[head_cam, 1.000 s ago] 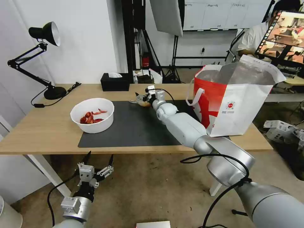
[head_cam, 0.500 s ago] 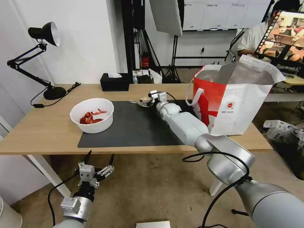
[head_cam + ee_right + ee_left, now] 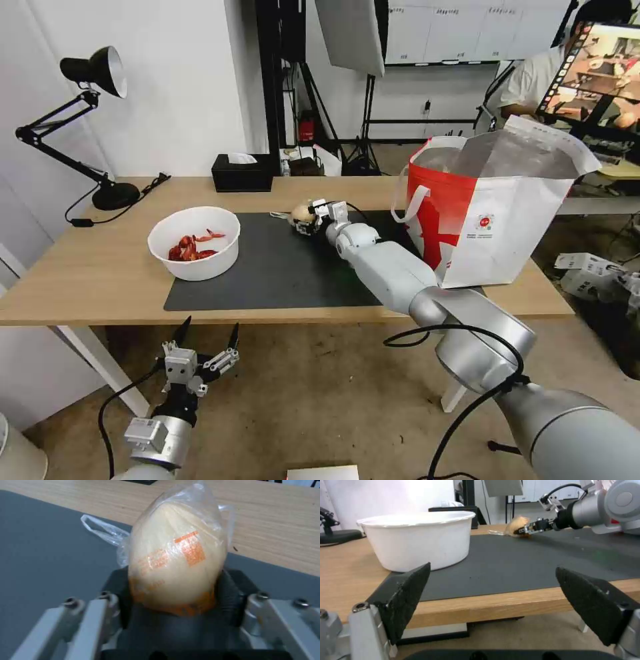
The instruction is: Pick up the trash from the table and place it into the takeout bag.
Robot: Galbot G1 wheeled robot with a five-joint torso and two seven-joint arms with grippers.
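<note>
**One piece nearly in hand, bowl left to clear**

The right gripper [image 3: 305, 219] has its fingers closing on the small bag [image 3: 176, 565], near the takeout bag [image 3: 493, 220] but not yet in it. The bowl [image 3: 195, 241] sits on the counter [image 3: 100, 267], farther from the takeout bag. The left gripper [image 3: 203, 343] is held level in front of the counter edge, fingers spread, empty.

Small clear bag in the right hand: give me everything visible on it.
The small clear bag is thin crinkled plastic with orange print, stretched over a pale yellowish, egg-shaped lump. A loose tail of plastic trails off one side. The right hand is closing on its lower end, dark fingers pressing both sides. It sits above the far edge of the dark mat, near the bare wood table; whether it touches the mat is unclear.
</note>
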